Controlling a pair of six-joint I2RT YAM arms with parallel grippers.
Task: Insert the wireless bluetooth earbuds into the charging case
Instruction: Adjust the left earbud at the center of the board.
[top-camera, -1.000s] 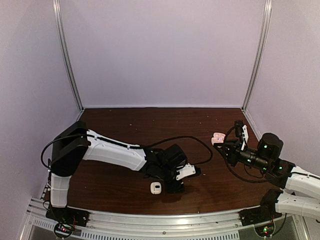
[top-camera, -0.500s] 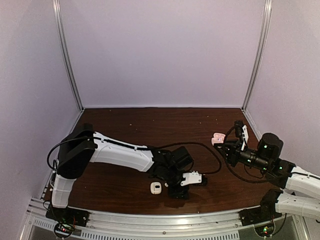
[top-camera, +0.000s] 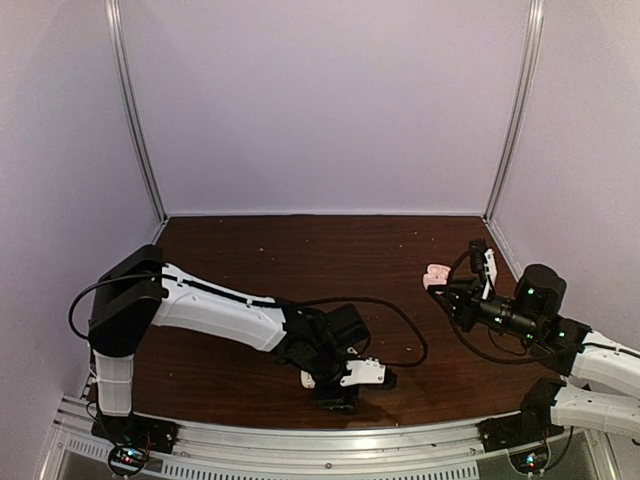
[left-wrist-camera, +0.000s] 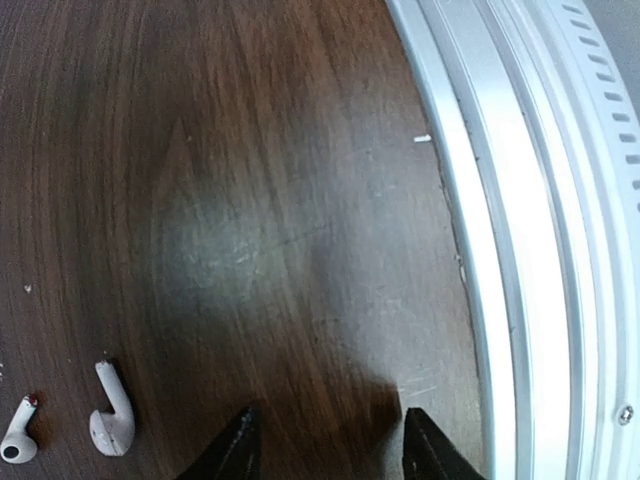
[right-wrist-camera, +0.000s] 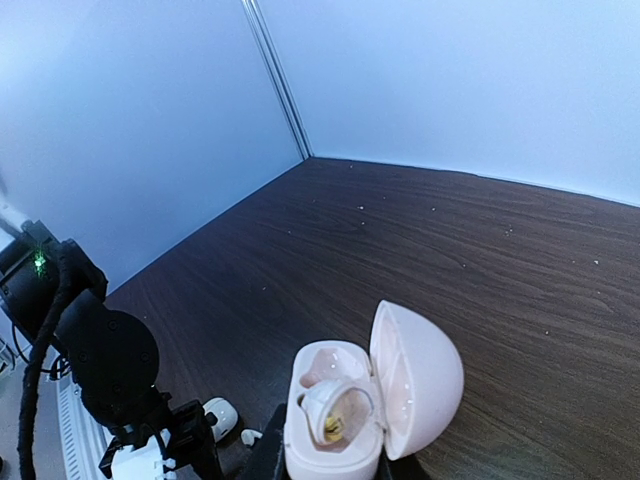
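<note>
Hovering low at the table's near edge, the left gripper (left-wrist-camera: 325, 452) stands released, its two dark pointed fingers (left-wrist-camera: 235, 455) apart with only bare wood between them; grasping nothing. Table (left-wrist-camera: 250, 150) is dark brown wood-grain laminate, with a dull scuffed patch mid-view from the left wrist; a ribbed, silvery metal rail (left-wrist-camera: 520, 250) curves along the edge just beside the gripper. Two earbuds (left-wrist-camera: 112, 420) lie flat on the wood just left of the left finger in that view, touching neither it nor each other; both are white glossy plastic, bulb-headed with short rounded stems; the outer one shows a small reddish mark at its stem tip and a dark hole in its head. Right gripper (top-camera: 443, 284), well apart at the table's right side, is clenched on the charging case (right-wrist-camera: 335, 420); its fingers are mostly hidden beneath the case from the right wrist. Case is smooth, pale pinkish-white, rounded like a pebble; the domed lid stands hinged open to the right; inside is a moulded socket with a raised ring and a small yellowish glint; both earbuds lie outside it, across the table.
</note>
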